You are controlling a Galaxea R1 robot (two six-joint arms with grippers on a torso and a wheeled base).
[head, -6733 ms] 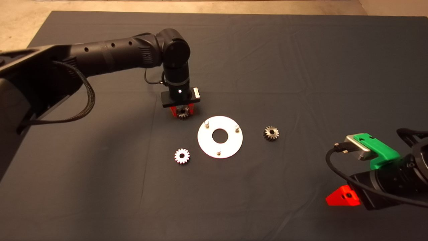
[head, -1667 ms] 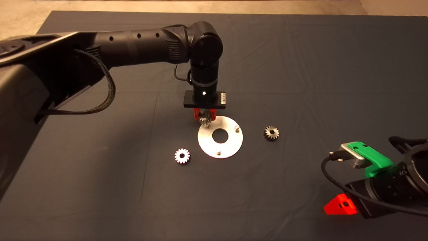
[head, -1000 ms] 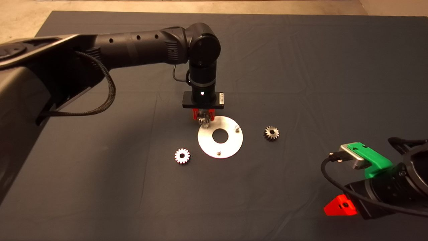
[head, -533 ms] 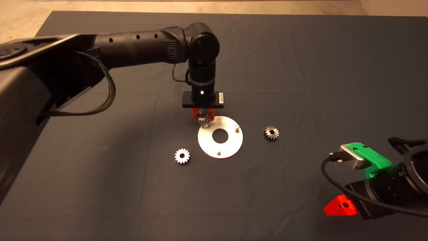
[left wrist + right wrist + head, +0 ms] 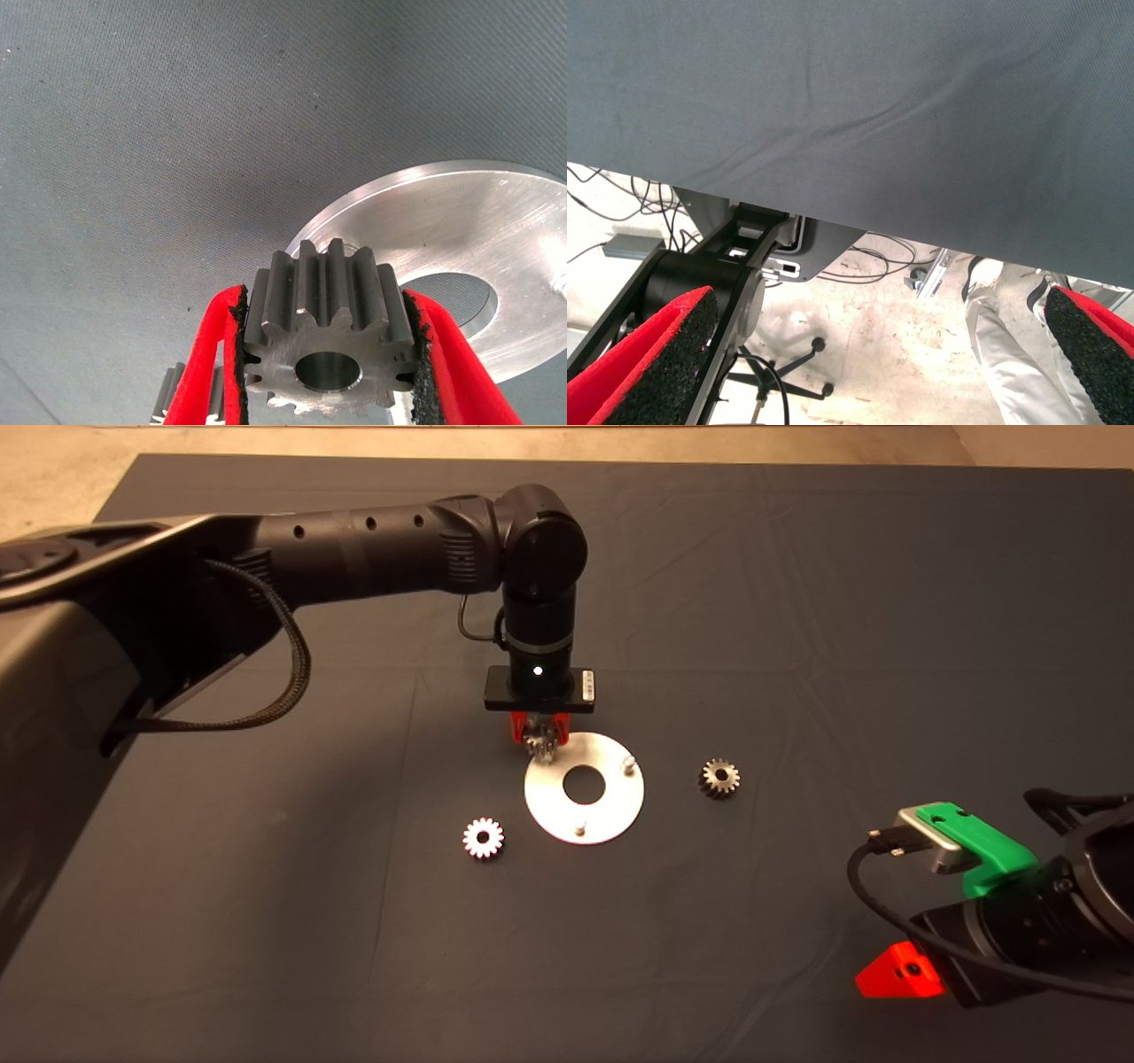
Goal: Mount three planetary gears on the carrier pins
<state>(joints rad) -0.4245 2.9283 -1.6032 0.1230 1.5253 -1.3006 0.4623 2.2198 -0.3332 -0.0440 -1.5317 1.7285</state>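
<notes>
My left gripper (image 5: 539, 737) is shut on one planetary gear (image 5: 538, 744) and holds it upright over the back-left edge of the round silver disc (image 5: 613, 802). In the left wrist view the red fingers (image 5: 208, 354) clamp the gear (image 5: 328, 323) by its teeth, with the disc (image 5: 461, 230) just beyond it. Two carrier pins (image 5: 627, 763) (image 5: 578, 828) stand bare; the third is hidden under the held gear. A second gear (image 5: 483, 838) lies flat to the left of the disc and a third gear (image 5: 719, 778) to its right. My right gripper (image 5: 895, 970) is parked at the lower right, open and empty (image 5: 868, 354).
The dark mat (image 5: 797, 602) covers the table. Past its edge the right wrist view shows the floor with cables, a black stand (image 5: 709, 283) and a person's leg in white trousers (image 5: 1001, 345).
My left gripper carried the gear from the mat behind-left of the disc to the disc's back-left pin. In the last second it has barely moved. The right arm sank slightly.
</notes>
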